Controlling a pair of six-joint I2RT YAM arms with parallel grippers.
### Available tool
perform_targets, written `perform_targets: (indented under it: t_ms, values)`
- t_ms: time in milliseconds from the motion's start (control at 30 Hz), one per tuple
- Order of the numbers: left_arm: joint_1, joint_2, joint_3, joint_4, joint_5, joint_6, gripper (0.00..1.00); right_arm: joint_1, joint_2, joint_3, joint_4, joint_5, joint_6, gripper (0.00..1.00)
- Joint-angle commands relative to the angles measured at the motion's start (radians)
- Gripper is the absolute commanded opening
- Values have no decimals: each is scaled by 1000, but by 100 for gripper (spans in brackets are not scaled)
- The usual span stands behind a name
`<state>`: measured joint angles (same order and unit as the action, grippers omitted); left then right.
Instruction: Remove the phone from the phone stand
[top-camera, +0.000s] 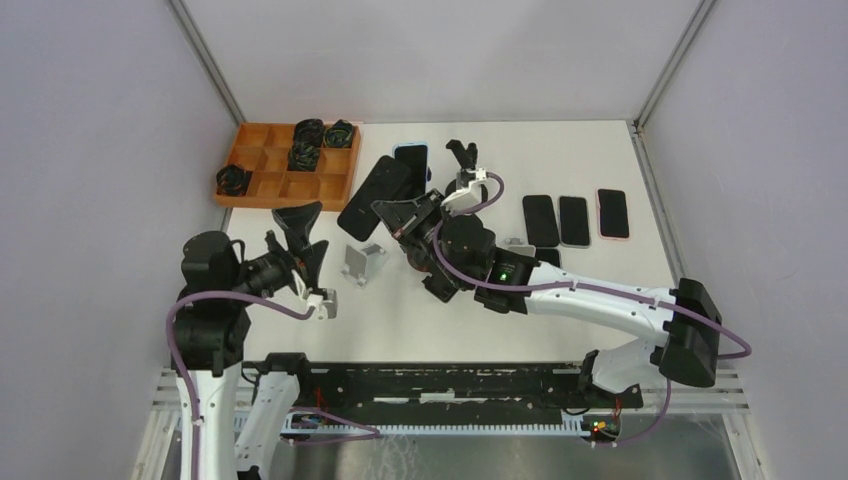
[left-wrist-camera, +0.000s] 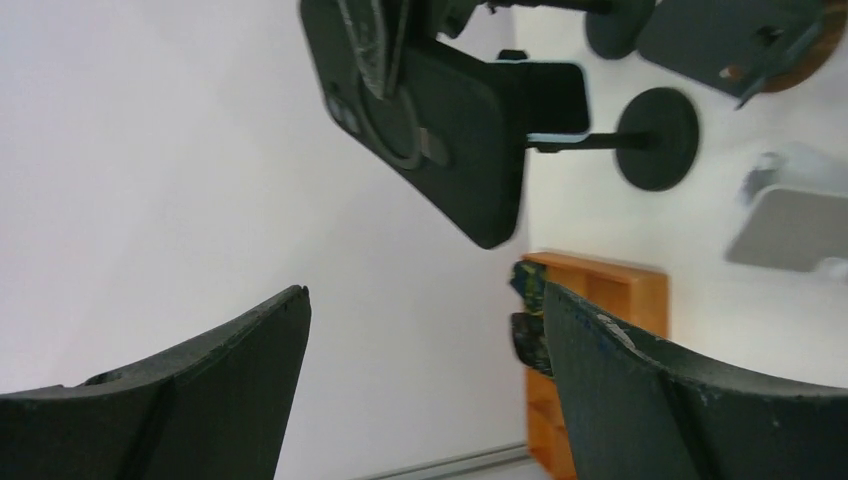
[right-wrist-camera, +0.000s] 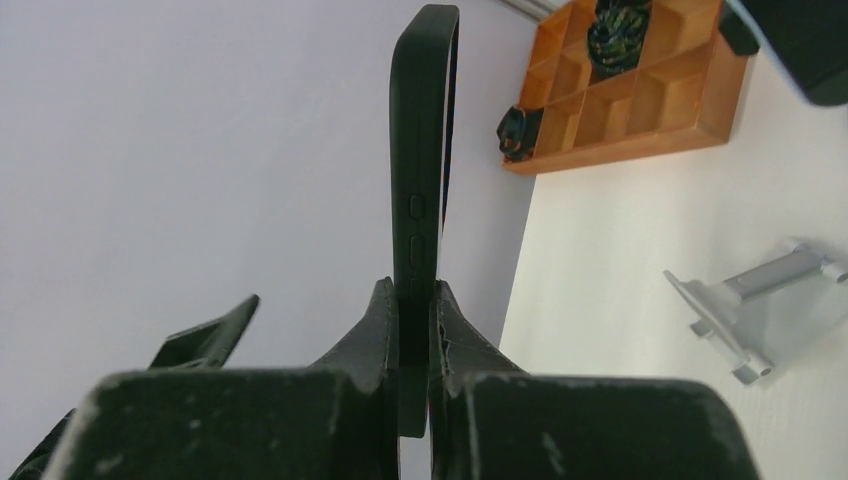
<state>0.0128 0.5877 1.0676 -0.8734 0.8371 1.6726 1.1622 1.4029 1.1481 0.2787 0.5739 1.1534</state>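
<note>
My right gripper (top-camera: 398, 212) is shut on the lower edge of a black-cased phone (top-camera: 374, 195) and holds it in the air, tilted, above and behind the silver phone stand (top-camera: 362, 262). The stand sits bare on the white table. In the right wrist view the phone (right-wrist-camera: 420, 150) stands edge-on, clamped between my fingers (right-wrist-camera: 370, 330), with the stand (right-wrist-camera: 760, 305) below right. My left gripper (top-camera: 312, 236) is open and empty just left of the stand. In the left wrist view its gripper (left-wrist-camera: 424, 296) is wide apart, with the phone's back (left-wrist-camera: 430, 110) ahead.
An orange compartment tray (top-camera: 262, 185) with dark coiled items sits at the back left. Three phones (top-camera: 574, 220) lie flat at the right. Another phone (top-camera: 411, 158) and a black holder (top-camera: 462, 152) stand behind my right gripper. Grey walls close in both sides.
</note>
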Motion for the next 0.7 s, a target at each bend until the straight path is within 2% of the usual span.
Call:
perform_targets:
  t_ms: [0,100,233,400,500,667]
  values:
    - [-1,-50,-106,359,64,142,91,-2,16,45,98,-61,115,0]
    - [-2,-61,-145,378,82,223,91,0,35,63,128,-95,131,0]
    - [-1,-30,-109,177,60,434,90,6,29,87,117,-73,92,0]
    - [-1,-11,-69,15,1,595,91,7,-3,79,113,-32,34,0]
    - [-2,-14,-77,4,10,638,91,7,-1,85,121,-33,35,0]
    - [-1,-20,-90,45,19,605,91,6,6,98,131,-45,35,0]
